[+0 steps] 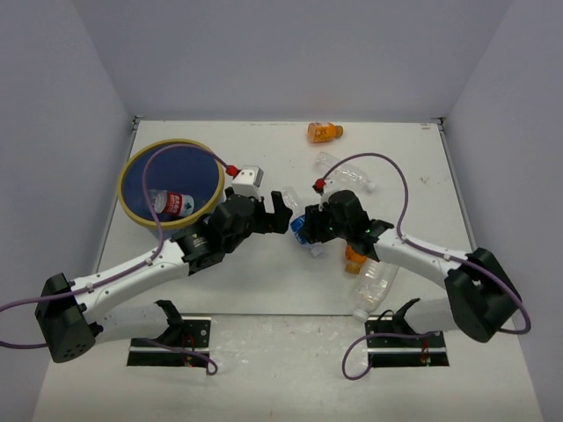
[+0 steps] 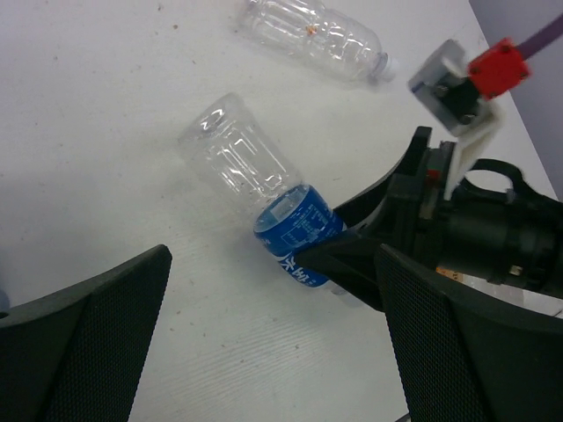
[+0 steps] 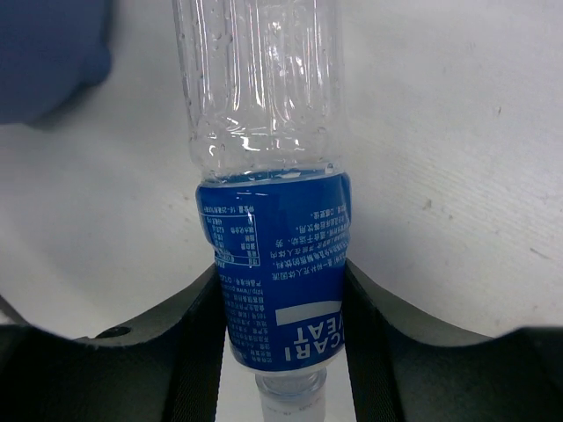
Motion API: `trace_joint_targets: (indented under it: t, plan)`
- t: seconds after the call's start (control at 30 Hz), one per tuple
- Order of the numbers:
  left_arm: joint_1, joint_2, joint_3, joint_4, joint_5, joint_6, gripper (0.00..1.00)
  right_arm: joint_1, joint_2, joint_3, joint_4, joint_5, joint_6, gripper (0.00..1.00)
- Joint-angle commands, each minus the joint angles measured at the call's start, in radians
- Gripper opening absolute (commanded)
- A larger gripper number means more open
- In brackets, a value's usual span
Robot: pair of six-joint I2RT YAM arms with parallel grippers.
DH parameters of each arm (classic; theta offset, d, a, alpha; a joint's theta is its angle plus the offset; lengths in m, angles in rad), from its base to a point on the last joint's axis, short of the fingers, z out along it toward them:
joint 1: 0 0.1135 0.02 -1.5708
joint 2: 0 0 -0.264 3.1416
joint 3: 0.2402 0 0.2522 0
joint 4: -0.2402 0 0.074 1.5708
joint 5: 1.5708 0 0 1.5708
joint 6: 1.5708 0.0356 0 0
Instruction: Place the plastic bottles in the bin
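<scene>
The blue-labelled bottle (image 3: 268,202) is held up, tilted, over the middle of the table (image 1: 413,176): the right gripper (image 3: 281,294) pinches its label from both sides. The left gripper (image 1: 274,214) hangs spread and empty, between it and the bin (image 1: 122,185) by the far-left corner.

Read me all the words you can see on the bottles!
"VEAT" above "CARI": big white letters on the blue-label bottle, cut off at the right side.
Small white print on that same blue label: too small to read.
White marks on that label in the left wrist view: too blurred to read.
Label of the red-label bottle lying in the bin: too small to read.
</scene>
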Motion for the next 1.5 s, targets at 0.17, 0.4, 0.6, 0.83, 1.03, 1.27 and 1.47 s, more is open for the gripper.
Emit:
trace_joint_targets:
  t: [0.17,0.4,0.6,0.83,1.03,1.27,1.47]
  plan:
    - [0.001,0.01,0.007,0.074,0.003,-0.05,1.0,0.003,-0.257,-0.088,0.185,-0.225,-0.026,0.27]
    - [0.001,0.01,-0.004,0.124,0.036,-0.061,1.0,0.006,-0.354,-0.145,0.271,-0.418,-0.023,0.26]
    - [0.001,0.01,-0.007,0.171,0.048,-0.061,1.0,0.007,-0.396,-0.16,0.295,-0.459,-0.021,0.26]
    - [0.001,0.004,-0.008,0.171,0.061,-0.057,0.97,0.007,-0.427,-0.177,0.307,-0.471,-0.019,0.25]
    - [0.001,-0.006,-0.008,0.184,0.081,-0.044,0.54,0.007,-0.43,-0.174,0.306,-0.469,-0.015,0.3]
    - [0.001,-0.026,-0.008,0.183,0.054,-0.029,0.1,0.008,-0.431,-0.171,0.297,-0.468,-0.015,0.59]
    - [0.002,-0.069,0.121,0.05,-0.172,0.07,0.0,0.008,-0.432,-0.143,0.229,-0.382,-0.014,0.99]
